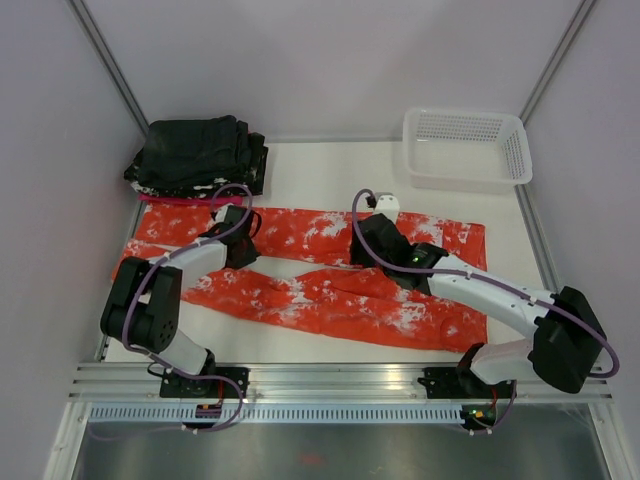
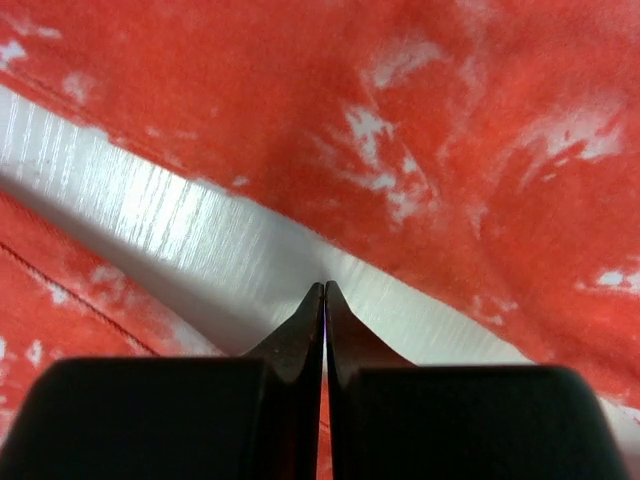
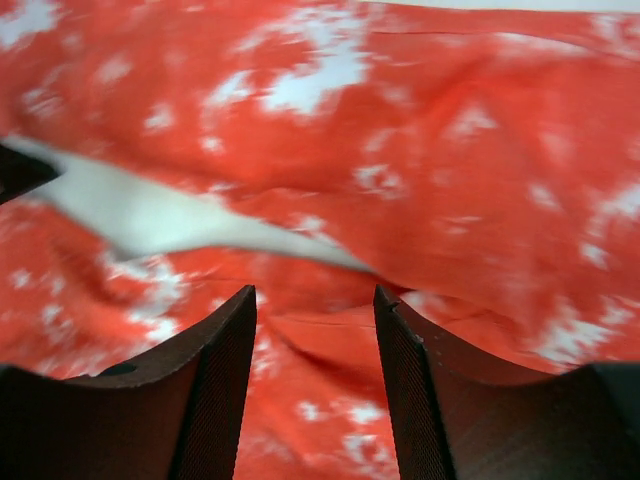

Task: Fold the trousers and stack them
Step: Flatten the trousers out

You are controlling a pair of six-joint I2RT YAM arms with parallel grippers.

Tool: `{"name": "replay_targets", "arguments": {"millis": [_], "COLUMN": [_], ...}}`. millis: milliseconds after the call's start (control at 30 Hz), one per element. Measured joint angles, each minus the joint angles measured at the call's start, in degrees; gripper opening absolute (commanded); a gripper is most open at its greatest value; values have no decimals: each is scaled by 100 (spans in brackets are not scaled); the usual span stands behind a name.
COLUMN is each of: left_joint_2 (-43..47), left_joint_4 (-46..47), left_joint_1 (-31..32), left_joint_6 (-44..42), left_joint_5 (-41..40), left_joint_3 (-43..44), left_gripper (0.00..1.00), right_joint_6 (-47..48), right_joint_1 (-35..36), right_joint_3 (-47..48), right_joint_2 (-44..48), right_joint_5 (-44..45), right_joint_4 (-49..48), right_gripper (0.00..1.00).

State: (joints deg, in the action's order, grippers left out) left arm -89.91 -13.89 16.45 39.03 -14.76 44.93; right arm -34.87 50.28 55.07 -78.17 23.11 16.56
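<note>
Both end effectors over trousers.

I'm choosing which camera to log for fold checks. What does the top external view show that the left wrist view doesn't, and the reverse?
Only top external: the trousers at full length, both legs spread flat, plus the black folded stack and the white basket at the far edge. Only left wrist: the left tool shut, its fingertips together over a bare strip of table between the two legs. Both: orange-red fabric with white splotches lying on the white table.
</note>
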Motion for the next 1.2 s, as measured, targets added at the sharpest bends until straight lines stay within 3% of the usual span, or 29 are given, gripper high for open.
{"name": "replay_targets", "arguments": {"millis": [33, 100, 167, 233, 367, 533, 633, 767, 1200], "left_joint_2": [28, 236, 501, 892, 1569, 1751, 1672, 1502, 796], "left_joint_4": [-52, -262, -413, -573, -710, -732, -739, -708, -623], "left_joint_1": [-7, -22, -37, -37, 26, 365, 743, 1255, 1969], "left_joint_6": [-7, -109, -271, -527, -1023, -1386, -1392, -1384, -1333], "left_joint_5": [11, 138, 310, 645, 1488, 2197, 2376, 2396, 1982], "left_joint_3": [2, 2, 33, 144, 315, 63, -214, -289, -278], "left_gripper": [8, 30, 60, 68, 68, 66, 64, 63, 66], "right_joint_6": [-42, -122, -190, -260, -424, -577, -557, -455, 444], "right_joint_1": [-162, -527, -837, -1025, -1366, -2087, -2234, -2664, -4041], "right_joint_3": [-81, -365, -662, -916, -1421, -2083, -2179, -2092, -750], "right_joint_2": [72, 214, 282, 313, 413, 522, 321, 74, -1370], "right_joint_5": [46, 35, -7, -37, -216, -494, -476, -638, -1401], "right_joint_4": [83, 219, 385, 566, 686, 431, 297, 0, -382], "right_gripper": [57, 58, 58, 59, 60, 57, 48, 37, 37]}}
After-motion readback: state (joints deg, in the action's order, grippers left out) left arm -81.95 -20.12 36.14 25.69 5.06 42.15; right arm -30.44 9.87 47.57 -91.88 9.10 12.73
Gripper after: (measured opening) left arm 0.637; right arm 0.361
